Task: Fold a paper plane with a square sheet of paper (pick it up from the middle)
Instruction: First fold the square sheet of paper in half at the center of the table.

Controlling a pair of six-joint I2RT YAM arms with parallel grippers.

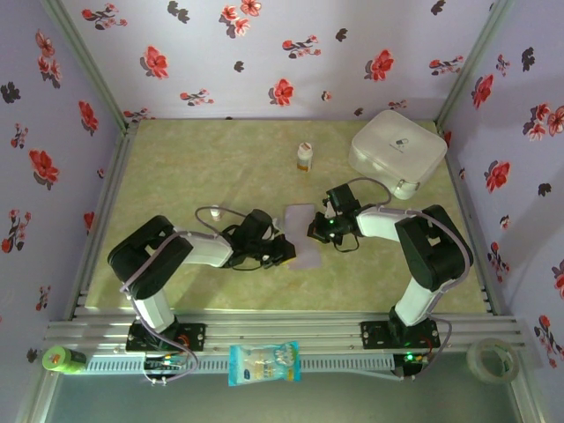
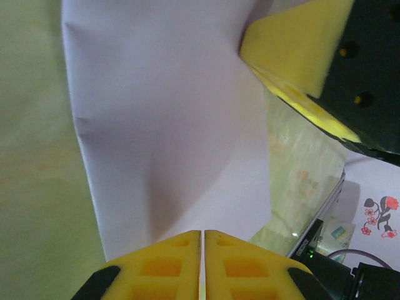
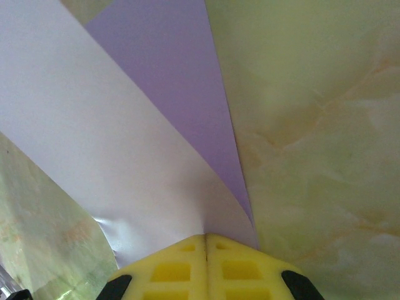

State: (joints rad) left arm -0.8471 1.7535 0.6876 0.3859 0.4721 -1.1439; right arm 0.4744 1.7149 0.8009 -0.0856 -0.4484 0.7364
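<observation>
At the centre of the pale green marbled table [image 1: 220, 159], the thin, pale lavender square sheet of paper [image 1: 304, 256] lies bowed. The left pincer [image 1: 283, 249] is pressed together on its 8 o'clock edge. The right pincer [image 1: 315, 231] is clamped on its 3 o'clock edge, probably to roll one side over for a fold.

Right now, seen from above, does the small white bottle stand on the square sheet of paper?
No, the small white bottle stands on the bare table, well apart from the square sheet of paper.
</observation>
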